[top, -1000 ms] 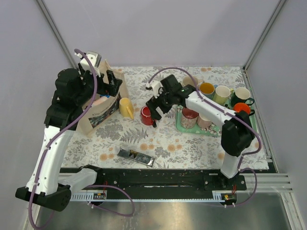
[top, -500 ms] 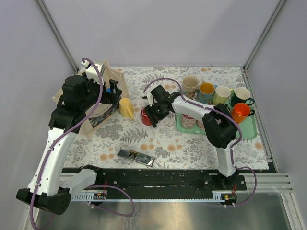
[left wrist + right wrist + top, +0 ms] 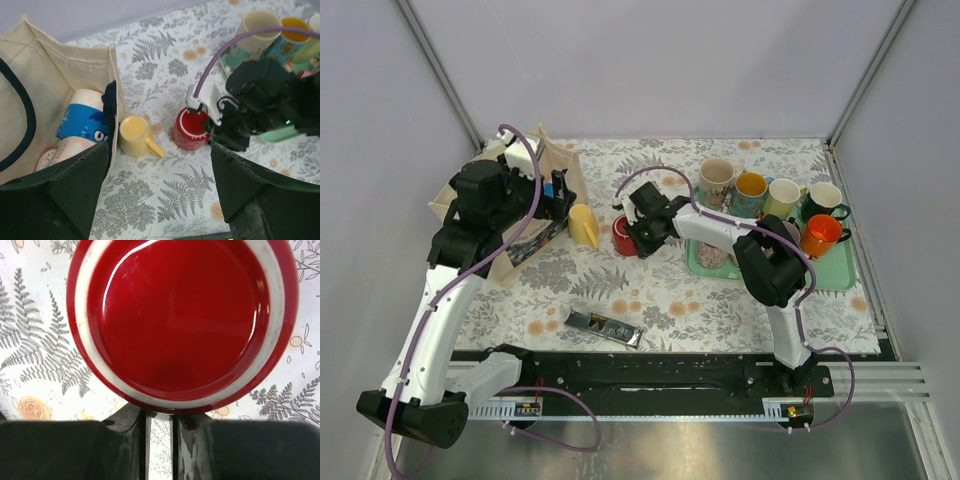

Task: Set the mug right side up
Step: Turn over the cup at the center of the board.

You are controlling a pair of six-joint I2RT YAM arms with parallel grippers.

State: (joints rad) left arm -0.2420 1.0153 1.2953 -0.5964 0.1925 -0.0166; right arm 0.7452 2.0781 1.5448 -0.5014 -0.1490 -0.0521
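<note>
Red mug (image 3: 622, 237) sits upside down on the flowery tablecloth (image 3: 650, 300), near the middle of the table and toward the far side. Its flat bottom faces up, so its long axis runs straight up and down. A yellow mug (image 3: 584, 224) stands just beside it on the left.

The right gripper (image 3: 642, 232) is right at the red mug's right side, and the wrist camera looks straight down on the mug's shiny bottom. Its two fingers (image 3: 125, 440) are almost pressed together, with only a thin slit between them. The pictures do not show whether they pinch the handle.

The left gripper (image 3: 555, 195) is spread wide, holds nothing and hangs well to the left, by the cloth bag (image 3: 525, 235). The right arm is much nearer, so flipping the mug looks like its job.
</note>
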